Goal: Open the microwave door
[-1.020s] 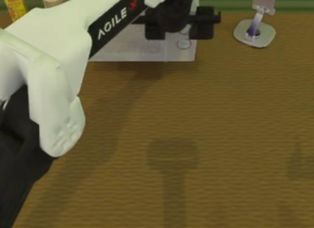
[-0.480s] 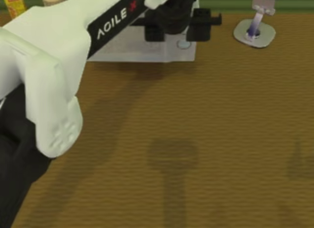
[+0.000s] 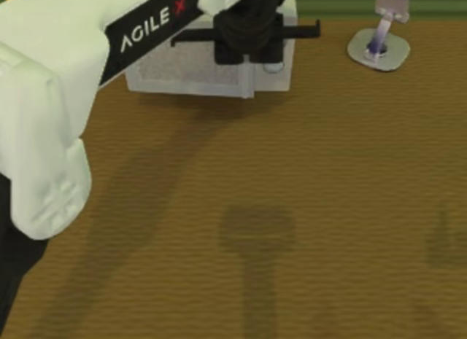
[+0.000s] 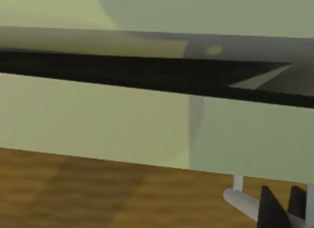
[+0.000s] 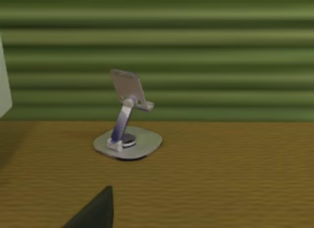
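The off-white microwave [image 3: 284, 75] stands at the table's back, left of centre, with a silver knob [image 3: 273, 65] on its right panel. The microwave door [image 3: 190, 69] shows its grey speckled mesh window. My left arm reaches from the lower left over the microwave, and its gripper [image 3: 248, 41] hangs in front of the door's right edge. In the left wrist view the grey handle [image 4: 243, 201] runs between the two dark fingertips of my left gripper [image 4: 284, 208], which are shut on it. A dark band crosses the pale door face [image 4: 245, 135]. My right gripper [image 5: 98, 213] is parked outside the top view.
A phone stand [image 3: 377, 47] with a round grey base sits at the back right, also seen in the right wrist view [image 5: 127, 139]. A green ribbed wall [image 5: 196, 51] closes the back. Bare brown table [image 3: 306, 208] spreads in front of the microwave.
My left arm has swung to the left and back, and the gripper has turned. The door's mesh window now shows more, and its front edge sits slightly nearer.
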